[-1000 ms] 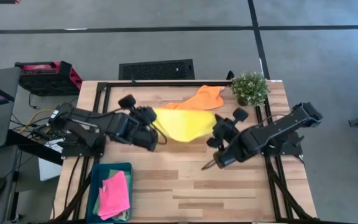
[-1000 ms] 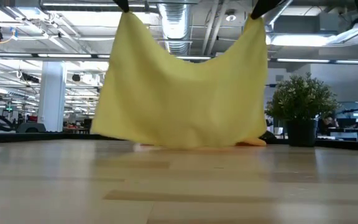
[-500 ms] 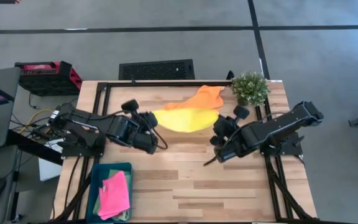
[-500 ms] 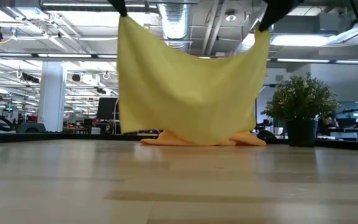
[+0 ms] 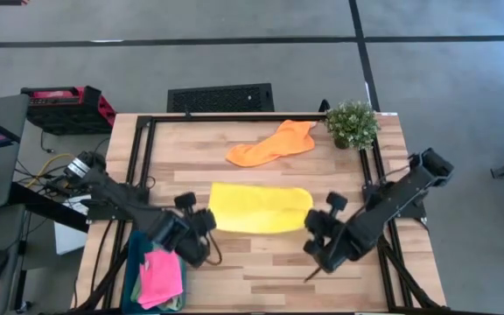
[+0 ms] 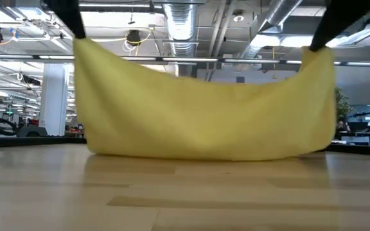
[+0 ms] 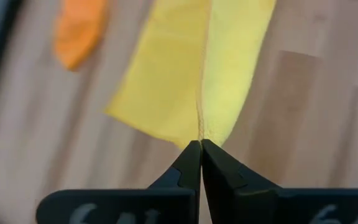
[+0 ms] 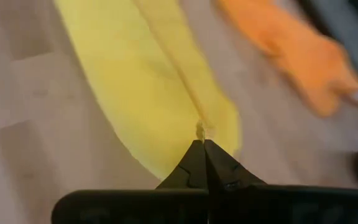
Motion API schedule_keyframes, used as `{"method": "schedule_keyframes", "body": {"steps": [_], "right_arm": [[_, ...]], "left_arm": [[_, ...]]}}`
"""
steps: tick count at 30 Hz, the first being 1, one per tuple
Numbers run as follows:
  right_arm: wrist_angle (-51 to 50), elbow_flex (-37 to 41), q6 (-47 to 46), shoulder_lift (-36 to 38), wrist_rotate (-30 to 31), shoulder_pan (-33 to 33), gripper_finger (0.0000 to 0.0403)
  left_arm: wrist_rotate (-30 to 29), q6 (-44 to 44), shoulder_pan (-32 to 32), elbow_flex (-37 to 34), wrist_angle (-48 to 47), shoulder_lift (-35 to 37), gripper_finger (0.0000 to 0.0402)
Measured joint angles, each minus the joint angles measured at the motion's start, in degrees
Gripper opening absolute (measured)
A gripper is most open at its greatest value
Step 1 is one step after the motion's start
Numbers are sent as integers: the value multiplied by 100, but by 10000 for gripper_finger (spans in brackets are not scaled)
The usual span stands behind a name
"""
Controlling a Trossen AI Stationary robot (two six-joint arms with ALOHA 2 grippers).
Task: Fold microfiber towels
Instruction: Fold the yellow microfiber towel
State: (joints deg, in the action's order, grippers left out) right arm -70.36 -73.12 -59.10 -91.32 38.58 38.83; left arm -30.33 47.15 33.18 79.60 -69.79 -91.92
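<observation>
Low view: yellow towel [image 6: 204,109] before hidden plant.

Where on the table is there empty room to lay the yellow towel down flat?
Bare wood lies in front of the yellow towel, between the teal bin and the right gripper. Crowded: the back, with the orange towel and plant.
</observation>
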Motion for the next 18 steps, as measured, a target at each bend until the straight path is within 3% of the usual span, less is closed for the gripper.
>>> {"method": "schedule_keyframes", "body": {"steps": [5,10,18], "right_arm": [[578,15,-2,-537,-499,360,1],[663,15,-338,-1129,-623,480,1],[566,10,-543,-1390,-607,377,1]], "left_arm": [[205,446,363,-590,916,0,0],[437,757,480,-1058,1562,0,0],[327,906,373,-1276,1651,0,0]]}}
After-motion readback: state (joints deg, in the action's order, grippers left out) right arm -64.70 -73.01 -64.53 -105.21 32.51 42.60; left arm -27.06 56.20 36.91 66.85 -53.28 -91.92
